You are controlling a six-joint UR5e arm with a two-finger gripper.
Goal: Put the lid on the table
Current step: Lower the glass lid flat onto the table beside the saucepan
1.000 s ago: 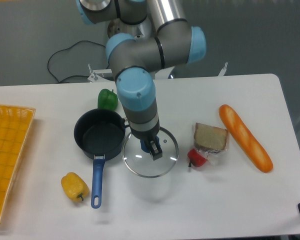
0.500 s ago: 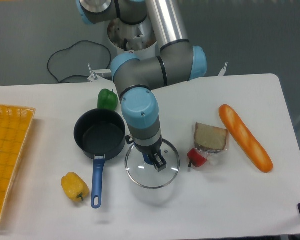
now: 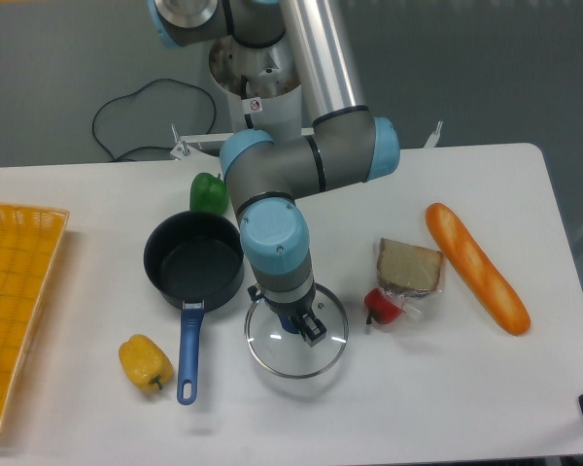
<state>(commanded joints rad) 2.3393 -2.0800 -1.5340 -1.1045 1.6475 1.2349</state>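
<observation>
The round glass lid (image 3: 296, 342) with a silver rim lies low over the white table (image 3: 437, 398), just right of the dark saucepan (image 3: 193, 260). I cannot tell whether it touches the table. My gripper (image 3: 302, 324) points straight down over the lid's centre and is shut on the blue knob, which shows only partly between the fingers. The saucepan is uncovered, its blue handle (image 3: 188, 351) pointing toward the front edge.
A green pepper (image 3: 209, 193) sits behind the saucepan and a yellow pepper (image 3: 144, 361) left of its handle. Bread slice (image 3: 409, 266), a red item (image 3: 385, 306) and a baguette (image 3: 476, 267) lie to the right. A yellow mesh basket (image 3: 15, 301) is at the left edge.
The gripper has moved with the lid toward the front and a little right, and lower, away from the saucepan's rim. Nothing else has moved.
</observation>
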